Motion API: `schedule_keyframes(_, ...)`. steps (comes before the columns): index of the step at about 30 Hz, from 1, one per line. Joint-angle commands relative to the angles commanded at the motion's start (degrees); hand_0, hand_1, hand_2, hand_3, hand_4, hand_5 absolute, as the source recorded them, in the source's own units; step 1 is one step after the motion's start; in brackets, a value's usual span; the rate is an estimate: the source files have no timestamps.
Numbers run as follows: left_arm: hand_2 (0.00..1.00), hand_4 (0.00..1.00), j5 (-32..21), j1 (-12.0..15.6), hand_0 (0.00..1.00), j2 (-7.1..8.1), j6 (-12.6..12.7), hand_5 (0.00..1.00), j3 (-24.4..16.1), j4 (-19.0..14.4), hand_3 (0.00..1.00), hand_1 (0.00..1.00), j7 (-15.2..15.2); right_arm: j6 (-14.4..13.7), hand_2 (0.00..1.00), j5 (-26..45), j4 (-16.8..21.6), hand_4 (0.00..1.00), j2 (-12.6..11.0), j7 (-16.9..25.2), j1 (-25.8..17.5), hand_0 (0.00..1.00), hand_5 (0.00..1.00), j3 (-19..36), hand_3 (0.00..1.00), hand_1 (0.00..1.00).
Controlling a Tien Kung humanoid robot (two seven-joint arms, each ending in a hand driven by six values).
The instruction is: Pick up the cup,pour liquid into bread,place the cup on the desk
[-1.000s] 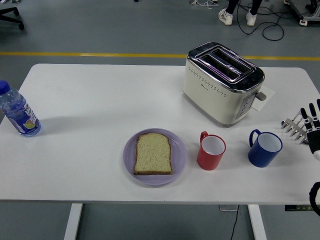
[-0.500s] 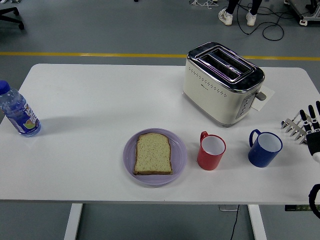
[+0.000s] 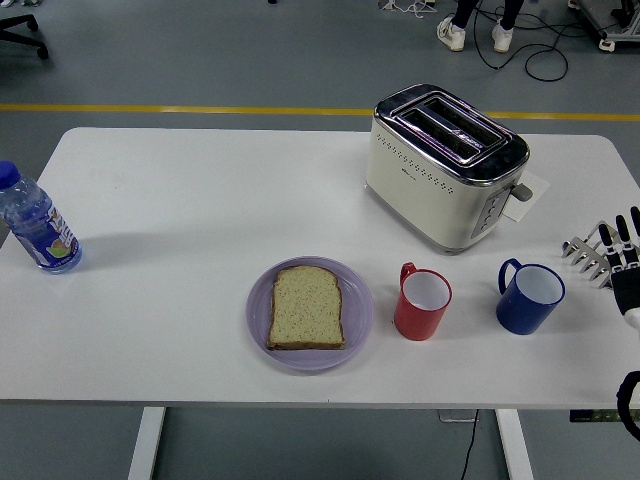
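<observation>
Our black right hand (image 3: 622, 262) hovers at the white desk's (image 3: 200, 200) three o'clock edge, fingers spread, holding nothing. The red mug (image 3: 422, 303) and blue mug (image 3: 530, 297) stand upright at five o'clock beside the bread slice (image 3: 307, 307) on its lilac plate (image 3: 358, 318); that fits either pre-pick or post-pour. We've a metal rack between hand and blue mug, the cream toaster (image 3: 445, 165) well behind.

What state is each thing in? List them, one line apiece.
Red cup: upright, looks empty.
Blue cup: upright, ungrasped.
Bread: flat on purple plate.
Toaster: slots empty.
Bottle: upright, capped.
Right robot hand: open, at the table's right edge.
</observation>
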Motion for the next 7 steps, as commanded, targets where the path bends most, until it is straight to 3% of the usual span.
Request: schedule_keyframes(7,0.651,0.240,0.3,-0.2,0.633,0.05,0.0,0.862,-0.9,0.0,0.503,0.640,0.0,0.3,0.629,0.2,0.1,0.646,0.0,0.2,0.1,0.620,0.155,0.0,0.605,0.554)
